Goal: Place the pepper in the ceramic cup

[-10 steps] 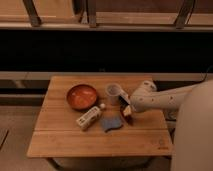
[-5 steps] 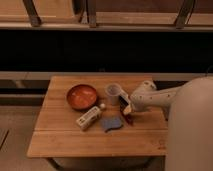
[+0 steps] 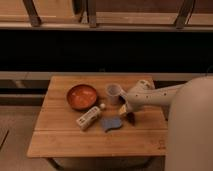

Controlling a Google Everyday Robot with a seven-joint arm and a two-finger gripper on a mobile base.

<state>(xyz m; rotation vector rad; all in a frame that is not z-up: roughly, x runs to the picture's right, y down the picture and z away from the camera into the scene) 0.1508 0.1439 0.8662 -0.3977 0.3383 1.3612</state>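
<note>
The ceramic cup (image 3: 114, 91), small and pale, stands upright near the middle of the wooden table (image 3: 65, 142). Just right of it and nearer the front, my gripper (image 3: 127, 113) points down at the tabletop on the end of the pale arm (image 3: 155, 96), which reaches in from the right. The pepper (image 3: 123, 111), a small pale-yellow piece, lies right at the fingertips, low on the table. The jaws look open around it. The pepper is not lifted.
An orange-brown bowl (image 3: 82, 96) sits left of the cup. A red-white bottle with a white cap and a blue flat pad (image 3: 112, 123) lie in front. My own body (image 3: 192, 135) fills the right edge.
The gripper has stayed at nearly the same spot by the pepper. My body at the right edge takes up more of the view than before.
</note>
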